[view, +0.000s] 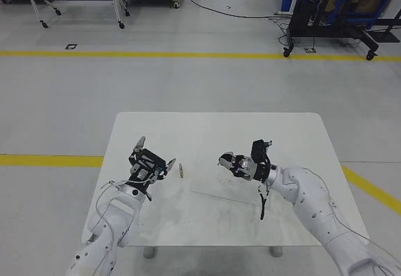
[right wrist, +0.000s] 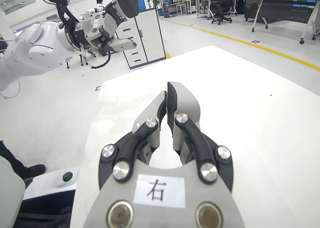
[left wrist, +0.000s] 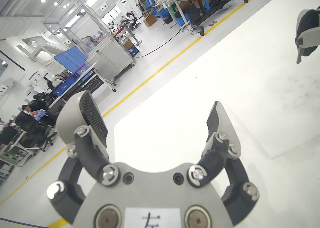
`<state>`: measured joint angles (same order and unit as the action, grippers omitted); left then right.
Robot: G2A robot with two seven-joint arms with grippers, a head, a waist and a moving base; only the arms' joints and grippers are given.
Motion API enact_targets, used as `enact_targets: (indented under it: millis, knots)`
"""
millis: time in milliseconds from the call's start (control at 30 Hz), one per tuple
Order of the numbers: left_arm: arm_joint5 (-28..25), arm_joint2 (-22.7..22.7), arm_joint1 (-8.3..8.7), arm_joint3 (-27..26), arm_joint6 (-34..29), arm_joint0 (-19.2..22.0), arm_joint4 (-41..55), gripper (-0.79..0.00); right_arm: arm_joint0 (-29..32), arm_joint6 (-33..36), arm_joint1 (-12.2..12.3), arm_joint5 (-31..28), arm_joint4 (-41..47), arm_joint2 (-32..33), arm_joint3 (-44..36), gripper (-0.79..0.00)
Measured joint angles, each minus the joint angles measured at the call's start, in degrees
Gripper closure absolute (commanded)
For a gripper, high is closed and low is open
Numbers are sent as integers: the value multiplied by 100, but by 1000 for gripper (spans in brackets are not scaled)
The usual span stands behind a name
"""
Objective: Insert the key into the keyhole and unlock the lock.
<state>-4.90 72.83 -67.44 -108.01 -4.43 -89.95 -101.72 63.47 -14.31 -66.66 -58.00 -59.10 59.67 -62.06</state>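
A small metallic object [view: 181, 170] lies on the white table [view: 255, 131], between the two grippers; I cannot tell whether it is the key or the lock. My left gripper [view: 157, 152] hovers just left of it, open and holding nothing [left wrist: 152, 116]. In the right wrist view the left gripper [right wrist: 130, 26] stands open, above the floor beyond the table's edge. My right gripper [view: 223, 160] is to the right of the object, and its pads are pressed together [right wrist: 167, 93] with nothing visible between them. Its tip [left wrist: 300, 53] shows over the table in the left wrist view.
The table top [right wrist: 237, 88] carries faint scuff marks [view: 207, 196] near the front. Yellow floor lines [view: 186, 54] run past the table. Racks and carts on wheels [view: 331, 27] stand far behind.
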Motion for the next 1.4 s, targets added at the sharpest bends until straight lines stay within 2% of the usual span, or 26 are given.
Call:
enact_targets:
  millis: [133,233,367,400,500,600,733,767,800,867,1000,1033,1200,1400]
  knots:
    - [-22,-4,-6,17,42,-9,57,-785,5,-1,-1,3,5,-1,-5,0]
    - [-546,43,-45,147,165,2,924,-785,89,-46,-20,22,237,-19,-71,0]
    - [-1549,256,-94,563,-169,237,3604,-785,52,-44,-78,-2,804,-229,-43,0]
    - [-1892,301,-102,750,-418,342,4580,-785,15,-37,-99,-1,1037,-343,-29,0]
    - [-2564,327,-93,1239,-1302,682,6606,-785,-140,92,-131,0,1706,-631,123,0]
    - [-2981,153,-96,1727,-2085,1017,8062,-785,-318,516,-161,0,2546,-1029,185,0]
    - [-3438,-170,-127,2374,-2809,1429,9458,-785,-563,1263,-151,0,3692,-1445,232,0]
    - [-3545,-250,-139,2514,-2924,1511,9724,-754,-612,1414,-145,0,3912,-1497,259,0]
    - [-3658,-357,-157,2693,-3051,1612,10045,-677,-670,1584,-137,0,4160,-1544,299,0]
    - [-3792,-477,-179,2962,-3189,1768,10416,-588,-724,1766,-129,0,4473,-1589,335,0]
    - [-4127,-684,-223,3501,-3363,2073,10787,-536,-774,2076,-102,0,5018,-1625,342,0]
    - [-4174,-735,-233,3592,-3402,2121,10880,-462,-780,2144,-95,0,5106,-1627,341,0]
    - [-4252,-910,-262,3898,-3550,2371,10925,-431,-825,2599,-91,0,5579,-1698,284,0]
    - [-4253,-1031,-282,3966,-3532,2510,10813,-394,-914,2946,-125,0,5899,-1709,388,0]
